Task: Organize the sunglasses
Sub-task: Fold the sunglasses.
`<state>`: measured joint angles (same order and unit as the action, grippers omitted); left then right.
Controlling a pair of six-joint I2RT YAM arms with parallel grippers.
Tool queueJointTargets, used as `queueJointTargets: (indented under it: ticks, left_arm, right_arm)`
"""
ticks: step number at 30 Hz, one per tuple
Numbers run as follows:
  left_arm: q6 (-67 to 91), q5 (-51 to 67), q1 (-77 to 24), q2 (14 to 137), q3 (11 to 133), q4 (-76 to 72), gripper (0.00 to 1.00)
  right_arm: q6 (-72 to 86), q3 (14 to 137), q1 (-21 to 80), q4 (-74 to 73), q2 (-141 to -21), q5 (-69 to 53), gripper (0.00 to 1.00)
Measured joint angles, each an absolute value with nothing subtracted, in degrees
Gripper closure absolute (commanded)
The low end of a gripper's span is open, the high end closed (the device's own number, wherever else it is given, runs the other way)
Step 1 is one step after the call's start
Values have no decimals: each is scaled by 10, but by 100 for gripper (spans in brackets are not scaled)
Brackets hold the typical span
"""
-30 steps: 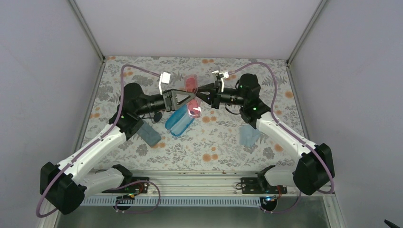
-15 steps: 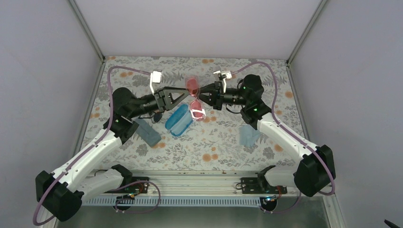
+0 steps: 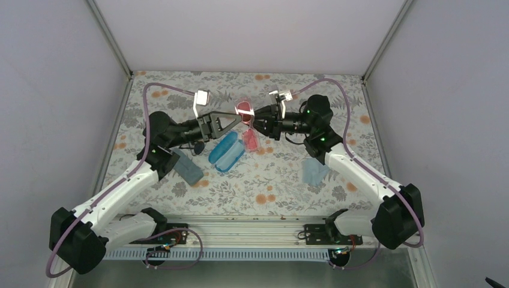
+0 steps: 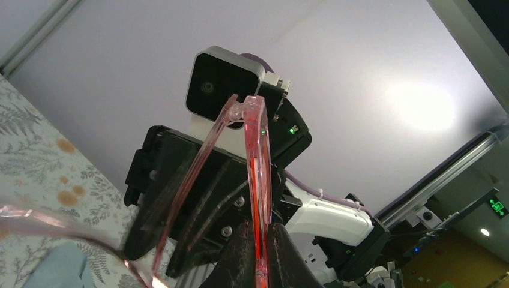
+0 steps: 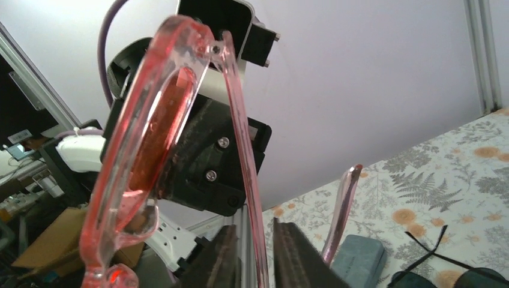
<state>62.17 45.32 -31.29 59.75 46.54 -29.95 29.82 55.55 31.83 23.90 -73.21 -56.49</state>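
Note:
The pink-red sunglasses [image 3: 245, 111] hang in the air between my two grippers, above the open blue case [image 3: 226, 151]. My left gripper [image 3: 238, 122] is shut on the edge of the frame; in the left wrist view the frame [image 4: 257, 174] stands pinched between the fingers [image 4: 239, 255]. My right gripper [image 3: 257, 125] faces it. Its jaws stand slightly apart around one temple arm [image 5: 247, 162], with a small gap on each side. The other temple [image 5: 341, 210] hangs free. The black sunglasses [image 5: 433, 259] lie on the table, mostly hidden under my left arm in the top view.
A grey case [image 3: 188, 168] lies left of the blue case and shows in the right wrist view [image 5: 359, 255]. A light blue cloth [image 3: 314, 172] lies under my right forearm. The flowered table [image 3: 282, 192] is walled at the back and both sides.
My left gripper drew back to the left, then came in again to the pink sunglasses. The sunglasses turned a little in the air. The right arm barely moved.

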Motion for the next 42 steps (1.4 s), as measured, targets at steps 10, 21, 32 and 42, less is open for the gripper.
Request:
queueJointTargets:
  ticks: [10, 21, 32, 42]
  left_arm:
    - [600, 469, -313, 600, 466, -307, 98]
    - [482, 498, -313, 593, 491, -242, 98]
    - [446, 493, -313, 578, 497, -222, 98]
    - [459, 497, -313, 579, 496, -248, 98]
  right_arm:
    - [248, 558, 319, 123, -675, -479, 48]
    - [231, 543, 319, 37, -598, -335, 55]
    - [223, 498, 319, -14, -620, -445, 39]
    - [243, 494, 319, 27, -642, -549, 13]
